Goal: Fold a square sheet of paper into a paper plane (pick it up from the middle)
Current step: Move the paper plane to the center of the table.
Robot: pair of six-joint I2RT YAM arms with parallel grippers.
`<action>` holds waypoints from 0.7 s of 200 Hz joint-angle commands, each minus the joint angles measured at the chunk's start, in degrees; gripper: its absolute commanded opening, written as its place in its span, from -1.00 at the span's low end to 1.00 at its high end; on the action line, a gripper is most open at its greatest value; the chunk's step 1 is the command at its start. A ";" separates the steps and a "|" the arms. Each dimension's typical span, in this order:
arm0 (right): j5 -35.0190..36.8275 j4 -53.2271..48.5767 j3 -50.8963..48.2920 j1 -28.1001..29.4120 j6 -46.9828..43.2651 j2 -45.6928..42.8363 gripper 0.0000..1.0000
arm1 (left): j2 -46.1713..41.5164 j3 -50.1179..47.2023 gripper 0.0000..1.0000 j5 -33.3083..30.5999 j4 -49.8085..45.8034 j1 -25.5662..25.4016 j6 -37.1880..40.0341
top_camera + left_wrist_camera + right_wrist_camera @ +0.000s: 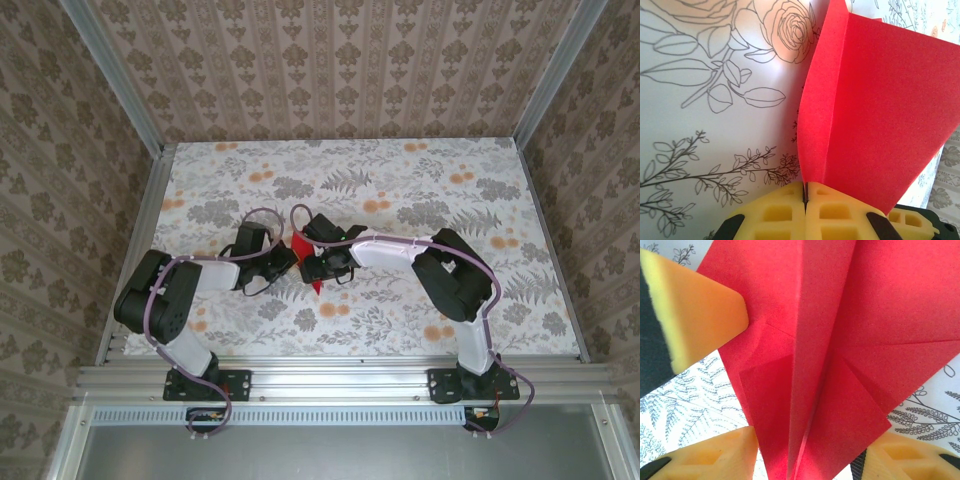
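The square sheet of paper [314,284] is bright red and folded into an angular shape with a centre ridge and flaps on both sides. It is resting on the table between the two arms. My left gripper [805,194] is shut on the paper [875,110] at the lower end of its crease. In the right wrist view the paper [810,340] spreads across the frame. My right gripper [810,460] is open, its yellow fingers [715,457] standing on either side of the centre ridge. One of the left gripper's fingers [700,315] presses the paper's edge at the upper left.
The table [450,190] carries a floral cloth and is walled by patterned panels on three sides. Both arms reach inward and meet at the table's middle [300,260]. An aluminium rail [340,385] runs along the near edge.
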 commanded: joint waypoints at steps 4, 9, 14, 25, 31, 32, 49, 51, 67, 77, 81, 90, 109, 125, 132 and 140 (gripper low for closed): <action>2.84 -1.34 0.28 -0.34 0.54 0.86 -0.01 | 0.82 -0.88 -0.96 1.20 0.78 0.33 -0.47; 2.56 -1.12 0.28 -0.27 0.65 0.58 -0.04 | 0.87 -0.84 -0.96 1.18 0.77 0.31 -0.45; 2.48 -1.03 0.28 -0.28 0.92 0.27 -0.06 | 0.83 -0.85 -0.96 1.20 0.77 0.32 -0.37; 2.52 -0.41 -0.01 -0.28 1.50 -0.56 -0.11 | 0.95 -0.93 -0.96 1.20 0.87 0.34 -0.33; 2.63 -0.11 -0.07 -0.33 1.69 -0.89 -0.14 | 1.00 -1.02 -0.96 1.26 0.91 0.34 -0.37; 2.68 -0.07 -0.07 -0.29 1.74 -1.00 -0.15 | 1.00 -1.02 -0.96 1.27 0.93 0.34 -0.33; 3.70 -0.16 0.14 -0.26 2.41 -1.83 -0.28 | 0.99 -1.06 -0.96 1.37 0.95 0.34 -0.20; 3.94 -0.29 0.18 -0.26 2.47 -1.93 -0.30 | 1.08 -1.03 -0.96 1.37 0.93 0.30 -0.09; 5.80 -1.75 1.13 -0.26 3.11 -1.88 -0.43 | 1.21 -0.93 -0.96 1.64 1.00 0.34 0.06; 6.29 -2.22 1.50 -0.29 3.32 -1.82 -0.46 | 1.25 -0.84 -0.96 1.72 0.97 0.32 0.06; 6.45 -2.24 1.51 -0.26 3.54 -1.77 -0.47 | 1.33 -0.85 -0.96 1.76 1.02 0.34 0.06; 6.51 -2.28 1.53 -0.28 3.71 -1.61 -0.48 | 1.52 -0.86 -0.96 1.90 1.11 0.24 0.07; 6.67 -3.00 2.50 -0.33 4.29 -0.83 -0.52 | 1.77 -0.84 -0.96 1.99 1.47 0.25 -0.02; 7.24 -3.70 3.38 -0.23 4.90 -0.19 -0.61 | 2.11 -0.84 -0.95 2.16 1.83 0.21 -0.04; 7.51 -4.11 3.83 -0.25 5.13 -0.01 -0.63 | 2.14 -0.77 -0.95 2.17 1.90 0.17 -0.11; 7.73 -4.35 4.13 -0.29 5.22 0.11 -0.63 | 2.22 -0.76 -0.95 2.17 1.96 0.12 -0.11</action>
